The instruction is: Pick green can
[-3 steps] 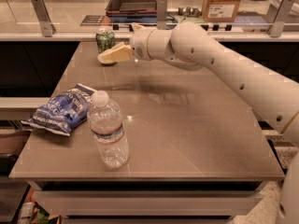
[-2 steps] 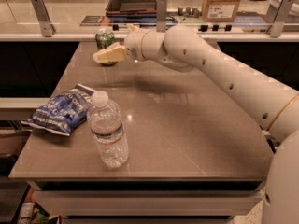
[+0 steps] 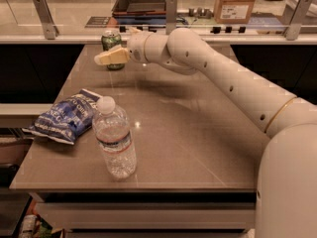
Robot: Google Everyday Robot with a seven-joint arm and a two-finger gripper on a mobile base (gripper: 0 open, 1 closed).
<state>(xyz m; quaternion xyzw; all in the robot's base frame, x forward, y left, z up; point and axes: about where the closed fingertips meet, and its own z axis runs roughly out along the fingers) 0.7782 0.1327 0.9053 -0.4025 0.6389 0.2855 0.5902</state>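
Dark green with unreadable pale print, the green can [image 3: 111, 39] stood upright near the far edge of the brown table [image 3: 198, 133]. The gripper [image 3: 106, 58] hung just in front of it; it was fully open. The water bottle [image 3: 115, 143] bore an illegible label.

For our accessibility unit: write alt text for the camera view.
The cream gripper of a white robot arm is in front of a small dark green metal can at the far edge of a brown table. Nearer: a clear plastic bottle, a blue crinkly bag.
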